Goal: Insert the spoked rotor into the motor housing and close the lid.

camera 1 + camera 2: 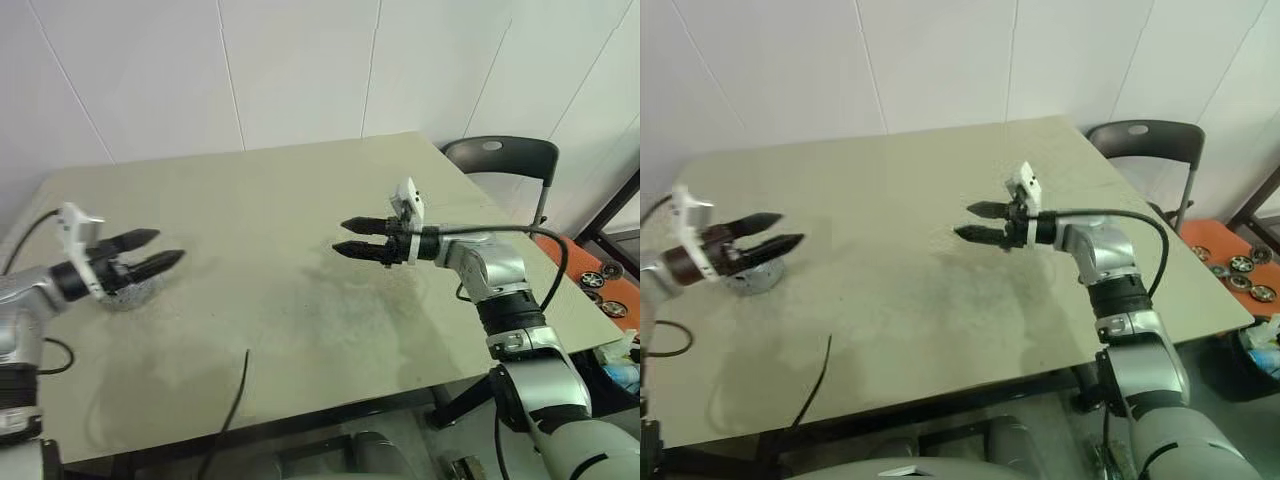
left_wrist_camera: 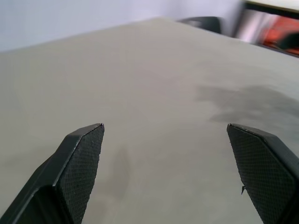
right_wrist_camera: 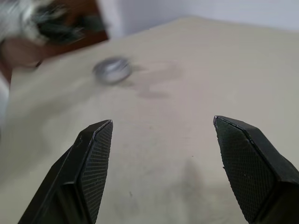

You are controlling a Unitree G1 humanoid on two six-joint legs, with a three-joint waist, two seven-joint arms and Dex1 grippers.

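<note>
Left tool (image 1: 160,250) apart, empty | right tool (image 1: 343,237) apart, empty | risk: left fingers knock housing (image 1: 750,277) sliding across worktop (image 1: 300,200)

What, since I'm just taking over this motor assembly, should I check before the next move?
1. Left claw open, holding nothing: ok.
2. Right claw open, holding nothing: ok.
3. Round silver-grey metal part lying on the beige table, close by the left claw: ok.
4. That part assembled and closed: cannot tell.
5. Thin black cable at the table's near edge, apart from both claws: ok.
</note>
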